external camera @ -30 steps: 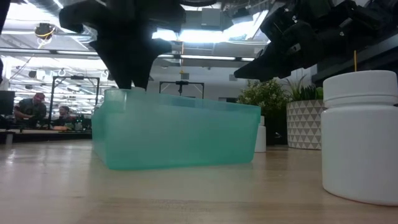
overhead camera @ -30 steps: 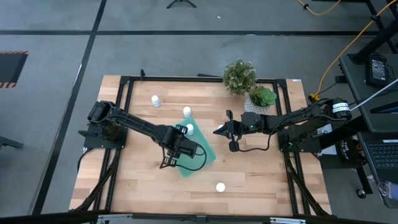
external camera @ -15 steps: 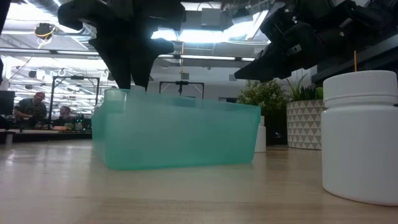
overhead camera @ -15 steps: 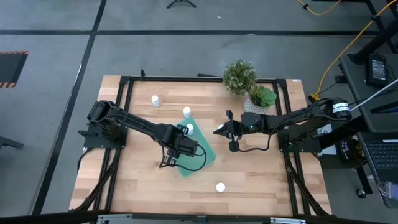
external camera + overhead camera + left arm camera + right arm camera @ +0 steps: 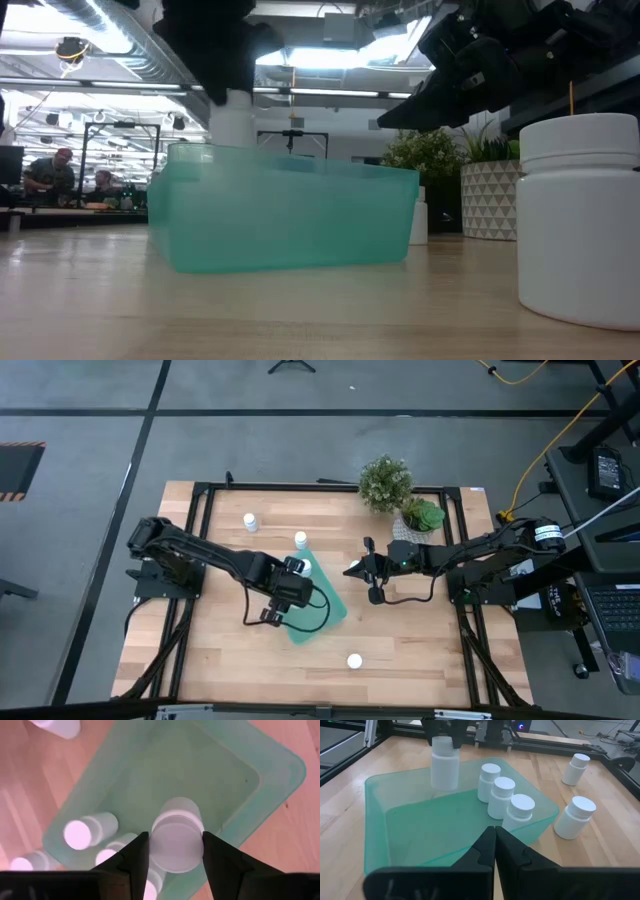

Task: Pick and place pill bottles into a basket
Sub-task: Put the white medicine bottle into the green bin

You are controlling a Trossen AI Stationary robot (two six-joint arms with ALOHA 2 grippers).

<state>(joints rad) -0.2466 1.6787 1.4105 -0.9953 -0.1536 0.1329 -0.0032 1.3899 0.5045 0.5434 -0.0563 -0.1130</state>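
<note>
The teal basket (image 5: pixel 322 608) lies mid-table with three white pill bottles (image 5: pixel 501 796) standing in a row on its floor. My left gripper (image 5: pixel 175 835) hangs over the basket's left part, shut on another pill bottle (image 5: pixel 445 767), which shows above the basket's rim in the low view (image 5: pixel 232 122). My right gripper (image 5: pixel 352 570) waits shut, just off the basket's right side. More pill bottles stand on the table: two at the far left (image 5: pixel 249 521) (image 5: pixel 300 540) and one near the front edge (image 5: pixel 354 660). My left gripper pinches the bottle's round cap (image 5: pixel 156 845) between its two fingers (image 5: pixel 137 857), one on each side. The fingers come from above, pointing steeply down. The bottle hangs upright below them, lifted off the basket's floor.
A white patterned plant pot (image 5: pixel 489 197) and a second plant (image 5: pixel 385 482) stand at the table's far right. The black frame rails (image 5: pixel 200 495) run along the table's edges. People sit far back in the room (image 5: pixel 50 172).
My left gripper has risen out of the basket with the bottle still in its fingers. In the low view the bottle has come up from behind the basket's wall and now shows above the rim. My right arm has kept still.
</note>
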